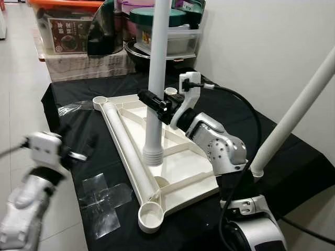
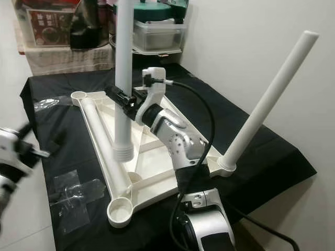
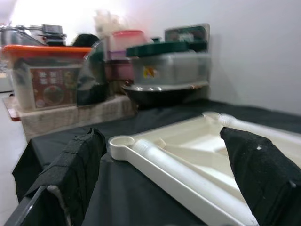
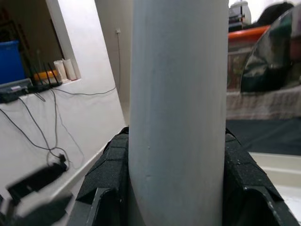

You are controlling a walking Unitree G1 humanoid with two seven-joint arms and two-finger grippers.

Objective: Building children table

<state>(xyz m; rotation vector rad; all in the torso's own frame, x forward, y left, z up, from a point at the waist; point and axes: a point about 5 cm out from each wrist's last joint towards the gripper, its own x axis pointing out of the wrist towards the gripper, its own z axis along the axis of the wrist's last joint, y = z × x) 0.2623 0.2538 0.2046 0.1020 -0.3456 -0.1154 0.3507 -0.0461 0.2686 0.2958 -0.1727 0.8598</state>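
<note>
Left eye view, surface: a black cloth covers the low table; the white tabletop frame lies upside down on it, with strips of clear tape on the cloth near the frame's close corner socket.
Left eye view, right gripper: the right gripper has its two black fingers clamped on a white table leg, held upright with its ribbed end hanging just above the frame.
Left eye view, left gripper: the left gripper is blurred, at the cloth's edge, well apart from the frame.
Right eye view, second leg: another white leg stands tilted in the corner socket beside the right arm's elbow, near the plain white wall.
Right eye view, room: pale floor tiles run beside the table.
Left wrist view, fingers: the two black fingers stand wide apart with nothing between them; the frame's round socket and long rail lie just ahead of the tips.
Left wrist view, room: beyond the fingers, lidded plastic storage boxes and a dark bowl stand against the wall.
Right wrist view, fingers: the padded fingers press on either side of the white leg, which rises between them.
Right wrist view, room: cables trail along a white wall behind.
</note>
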